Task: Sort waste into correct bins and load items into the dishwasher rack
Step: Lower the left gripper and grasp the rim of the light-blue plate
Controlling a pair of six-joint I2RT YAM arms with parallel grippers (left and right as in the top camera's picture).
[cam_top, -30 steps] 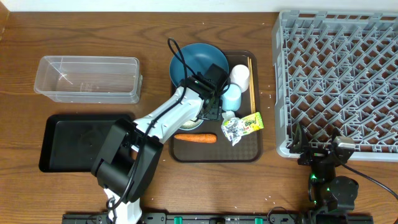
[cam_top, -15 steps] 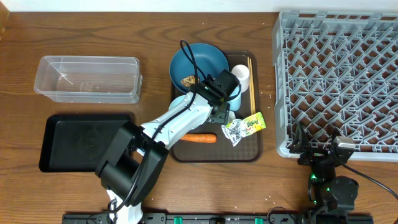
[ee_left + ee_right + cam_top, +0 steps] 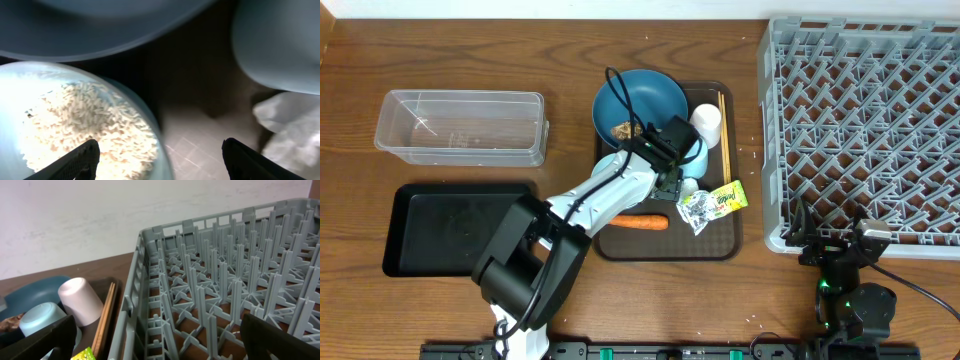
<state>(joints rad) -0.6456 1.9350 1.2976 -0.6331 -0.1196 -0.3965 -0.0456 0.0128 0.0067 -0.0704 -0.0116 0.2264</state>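
My left gripper [image 3: 160,150] is open and low over the brown serving tray [image 3: 720,240]; it also shows in the overhead view [image 3: 672,183]. Its fingers straddle the rim of the small light blue bowl [image 3: 30,100], which holds white rice [image 3: 85,125]. My arm hides most of that bowl from overhead. The dark blue dish [image 3: 645,95] holds the brown food lump [image 3: 620,130]. The light blue cup [image 3: 696,155], the whitish cup [image 3: 706,120], the chopsticks [image 3: 723,120], the wrapper [image 3: 710,203] and the carrot [image 3: 634,222] lie on the tray. My right gripper [image 3: 157,325] is open and empty at the rack's front edge.
The clear tub [image 3: 460,127] stands at the back left, with the black tray [image 3: 430,225] in front of it. The grey rack [image 3: 865,130] fills the right side. A few rice grains lie on the table between the serving tray and the rack.
My left gripper has hardly moved and is still at the bowl beside the light blue cup. The food lump has come into view. The right arm has not moved.
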